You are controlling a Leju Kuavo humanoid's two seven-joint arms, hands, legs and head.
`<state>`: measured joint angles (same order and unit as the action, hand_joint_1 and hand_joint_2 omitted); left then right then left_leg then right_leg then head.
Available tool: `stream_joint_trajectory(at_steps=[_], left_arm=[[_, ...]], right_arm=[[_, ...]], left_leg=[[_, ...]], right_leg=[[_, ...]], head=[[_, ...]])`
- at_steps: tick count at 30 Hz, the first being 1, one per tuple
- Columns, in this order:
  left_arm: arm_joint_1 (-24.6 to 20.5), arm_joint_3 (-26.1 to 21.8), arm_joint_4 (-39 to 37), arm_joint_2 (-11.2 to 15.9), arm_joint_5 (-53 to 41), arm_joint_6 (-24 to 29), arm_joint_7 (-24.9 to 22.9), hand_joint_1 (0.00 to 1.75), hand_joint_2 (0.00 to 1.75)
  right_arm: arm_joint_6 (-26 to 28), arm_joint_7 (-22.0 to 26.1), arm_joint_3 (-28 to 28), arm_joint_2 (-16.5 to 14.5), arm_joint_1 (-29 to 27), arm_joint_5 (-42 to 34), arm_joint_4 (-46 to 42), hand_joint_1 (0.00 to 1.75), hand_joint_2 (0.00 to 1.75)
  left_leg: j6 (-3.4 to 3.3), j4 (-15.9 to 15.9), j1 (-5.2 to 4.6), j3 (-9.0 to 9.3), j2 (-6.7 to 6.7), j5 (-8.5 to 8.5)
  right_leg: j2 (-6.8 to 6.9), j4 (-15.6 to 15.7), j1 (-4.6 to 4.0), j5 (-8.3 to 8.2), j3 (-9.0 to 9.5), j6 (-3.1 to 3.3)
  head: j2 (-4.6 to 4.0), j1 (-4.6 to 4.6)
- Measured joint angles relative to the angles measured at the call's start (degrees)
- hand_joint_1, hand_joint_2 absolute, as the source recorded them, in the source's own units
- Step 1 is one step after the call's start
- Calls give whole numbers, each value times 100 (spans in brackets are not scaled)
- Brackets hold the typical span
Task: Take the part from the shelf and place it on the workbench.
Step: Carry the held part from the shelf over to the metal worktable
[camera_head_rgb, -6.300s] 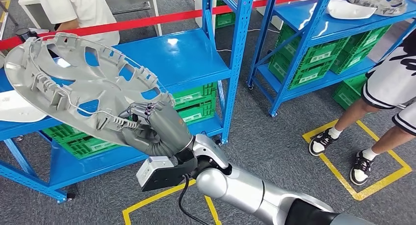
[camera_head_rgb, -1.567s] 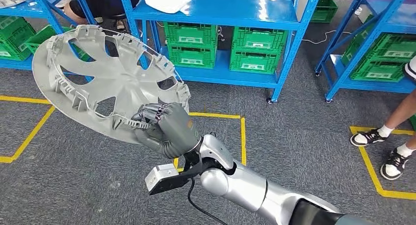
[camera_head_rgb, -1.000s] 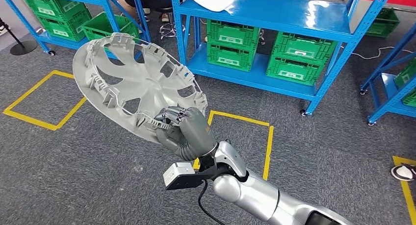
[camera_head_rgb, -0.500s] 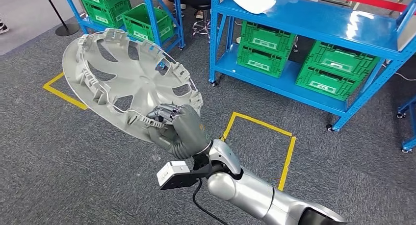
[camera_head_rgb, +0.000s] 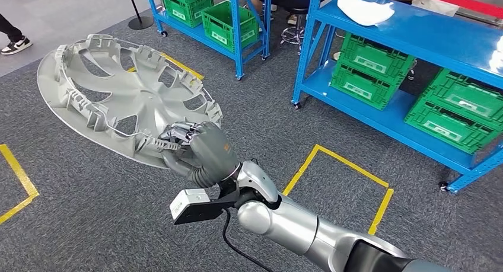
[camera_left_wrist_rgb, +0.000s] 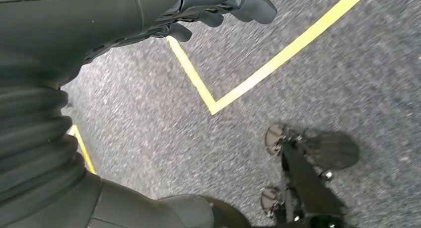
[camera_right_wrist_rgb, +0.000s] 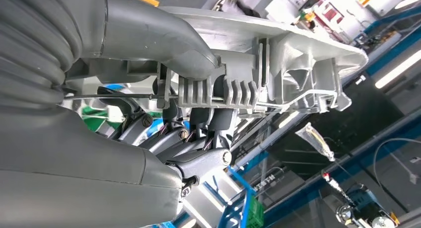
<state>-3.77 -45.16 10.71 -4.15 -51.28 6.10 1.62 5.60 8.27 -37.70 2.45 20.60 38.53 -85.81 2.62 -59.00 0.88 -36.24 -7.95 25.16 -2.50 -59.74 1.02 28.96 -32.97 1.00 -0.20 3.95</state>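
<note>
Grey plastic wheel cover [camera_head_rgb: 127, 100], ribbed clips around rim | right hand [camera_head_rgb: 201, 153] grips its edge | left hand [camera_left_wrist_rgb: 218, 4] fingers loosely apart, holding nothing

This is a workshop or parts storeroom: blue steel shelving racks [camera_head_rgb: 396, 32] hold green plastic crates [camera_head_rgb: 371, 72], and yellow tape squares [camera_head_rgb: 340, 160] mark the grey carpeted floor [camera_head_rgb: 107, 213].

No readable text, label or number anywhere.
</note>
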Motion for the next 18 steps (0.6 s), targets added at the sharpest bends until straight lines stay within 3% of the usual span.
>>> stream_joint_trajectory(at_steps=[1, 3, 5, 6, 7, 8, 10, 12, 14, 15, 16, 18], left_arm=[[5, -1, -3, -7, -13, -1, -14, 0, 175], [-8, -2, -5, -24, -37, -3, -48, 0, 175], [-20, -2, -8, -39, -49, -4, -88, 0, 175], [-14, -2, -8, -44, -50, -4, -110, 0, 175], [-3, -2, -9, -46, -50, -4, -127, 0, 175], [6, -2, -9, -46, -49, -3, -136, 0, 175], [5, -3, -8, -51, -25, -1, -114, 0, 175], [-16, -11, -6, -60, 9, 5, -78, 0, 175], [-23, -37, -6, -65, 24, 13, -64, 0, 175], [-20, -52, -7, -71, 30, 16, -59, 0, 175], [-20, -67, -5, -75, 39, 23, -55, 0, 175], [-43, -87, 0, -81, 56, 45, -43, 0, 175]], right_arm=[[3, -15, -4, -16, 12, 13, 3, 175, 175], [16, -52, -7, -31, 15, 55, 5, 175, 175], [35, -101, -7, -25, -8, 112, 6, 175, 175], [41, -122, -7, -20, -26, 140, 6, 175, 175], [42, -138, -8, -16, -45, 164, 6, 175, 175], [37, -145, -8, -12, -60, 186, 6, 175, 175], [14, -144, -9, -7, -71, 222, 6, 175, 175], [-19, -128, -10, -3, -61, 253, 7, 175, 175], [-40, -117, -13, -2, -52, 268, 8, 175, 175], [-46, -115, -15, -2, -47, 269, 8, 175, 175], [-54, -108, -16, -2, -40, 267, 9, 175, 175], [-89, -75, -19, 7, -17, 246, 30, 175, 175]], left_leg=[[23, -101, -10, -59, 165, 61], [54, -670, -26, -333, 582, 369], [81, -1428, -17, -685, 737, 688], [88, -1615, -13, -762, 755, 723], [89, -1562, -11, -716, 771, 643], [84, -1279, -10, -554, 812, 480], [42, -467, -36, -101, 1070, 168], [-44, -48, -74, 109, 1229, 73], [-133, -18, -93, 89, 1109, 68], [-170, -3, -87, 90, 1040, 56], [-208, 14, -76, 95, 968, 41], [-269, 37, -50, 102, 831, 17]], right_leg=[[73, 26, 3, -17, 12, 44], [233, 54, -8, -26, 27, 105], [408, 52, -28, -14, 28, 133], [489, 51, -32, -8, 30, 138], [564, 50, -34, -1, 34, 136], [633, 48, -34, 8, 43, 127], [758, 37, -57, 41, 64, 83], [865, 32, -96, 66, 81, 24], [983, 53, -108, 76, 106, -33], [983, 43, -98, 99, 122, -67], [890, -38, -83, 166, 100, -99], [548, -525, -57, 446, -114, -140]], head=[[0, -16], [0, -50], [0, -60], [0, -60], [0, -60], [0, -60], [0, -65], [0, -54], [0, -39], [0, -35], [0, -32], [0, -16]])
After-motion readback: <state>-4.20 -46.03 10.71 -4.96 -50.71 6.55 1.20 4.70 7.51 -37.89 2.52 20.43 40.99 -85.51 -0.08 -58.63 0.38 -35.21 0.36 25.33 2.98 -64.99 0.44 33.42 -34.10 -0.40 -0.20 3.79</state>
